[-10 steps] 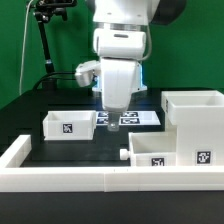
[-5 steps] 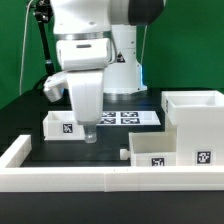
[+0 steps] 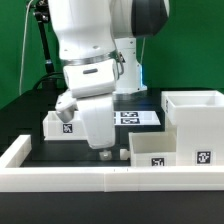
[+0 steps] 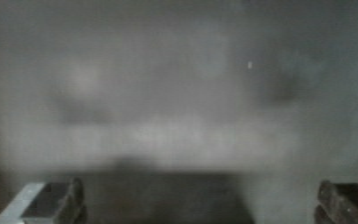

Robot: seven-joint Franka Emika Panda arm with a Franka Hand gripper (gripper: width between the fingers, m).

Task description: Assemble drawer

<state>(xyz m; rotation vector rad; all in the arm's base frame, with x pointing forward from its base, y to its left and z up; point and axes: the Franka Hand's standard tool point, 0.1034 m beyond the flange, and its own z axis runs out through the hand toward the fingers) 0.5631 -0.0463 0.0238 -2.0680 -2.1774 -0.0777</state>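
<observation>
The drawer's tall white shell (image 3: 196, 112) stands at the exterior view's right. One small tray (image 3: 160, 150) with a tag sticks out from the shell's left side, its knob (image 3: 122, 154) pointing to the left. A second tray (image 3: 58, 124) sits at the left, partly hidden behind the arm. My gripper (image 3: 103, 154) hangs low over the black table, just left of the front tray's knob and apart from it. In the blurred wrist view my gripper (image 4: 202, 205) shows its fingers (image 4: 55, 203) wide apart with nothing between them.
A long low white rail (image 3: 90, 177) runs along the front and up the left side. The marker board (image 3: 138, 117) lies flat behind the arm. A black stand (image 3: 42, 45) rises at the back left against a green backdrop.
The arm has swung from the back centre to the left, then forward and down. The gripper now sits lower and closer to the front tray's knob. No part has moved.
</observation>
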